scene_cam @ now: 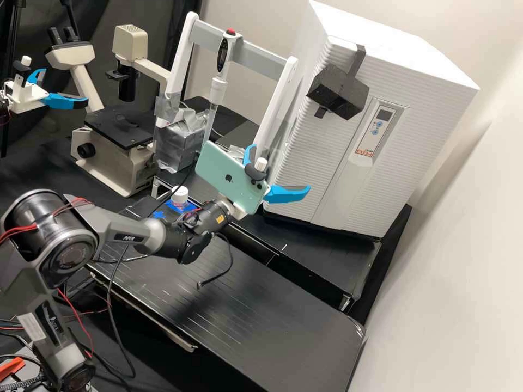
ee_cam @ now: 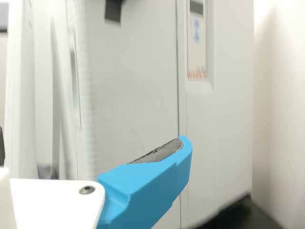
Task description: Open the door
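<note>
My claw point(scene_cam: 281, 167), spread wide with nothing in its grip, hangs near the lower part of the door point(scene_cam: 305, 147) on the white cabinet's point(scene_cam: 422, 125) front, seemingly shut, so I judge this the lining-up step, next needing one finger hooked at its edge to ease it outward.

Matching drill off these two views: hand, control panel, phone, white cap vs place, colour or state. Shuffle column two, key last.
Column one
1. Hand
2. Control panel
3. Phone
4. White cap

Column two
A. Pale green
B. Beside blue tape
C. Open
D. On the front of the white cabinet

Pairs: 1-C, 2-D, 3-A, 4-B
</note>
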Robot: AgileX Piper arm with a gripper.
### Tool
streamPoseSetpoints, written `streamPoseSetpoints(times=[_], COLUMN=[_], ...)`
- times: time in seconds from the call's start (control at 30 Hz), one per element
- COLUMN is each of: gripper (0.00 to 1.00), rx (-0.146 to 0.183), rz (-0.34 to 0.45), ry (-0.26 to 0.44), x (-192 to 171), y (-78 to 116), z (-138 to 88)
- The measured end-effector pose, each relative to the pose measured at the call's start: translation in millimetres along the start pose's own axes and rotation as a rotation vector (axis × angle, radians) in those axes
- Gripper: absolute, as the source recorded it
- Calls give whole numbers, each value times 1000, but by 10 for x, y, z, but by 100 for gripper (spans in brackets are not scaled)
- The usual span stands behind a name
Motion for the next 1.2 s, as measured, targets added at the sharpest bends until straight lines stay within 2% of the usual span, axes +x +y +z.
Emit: streamPoseSetpoints(times=[0.1,0.4,0.5,0.53,0.63,1.2], gripper=[100,100,100,0,0,0], rx=[-4,21,-6,-11,-25,-26], rz=[7,11,7,2,-3,8], ry=[9,-8,-14,-17,-23,-23], x=[102,394,462,480,517,611], y=[78,164,167,159,160,192], z=[-98,-244,-253,-251,-257,-246])
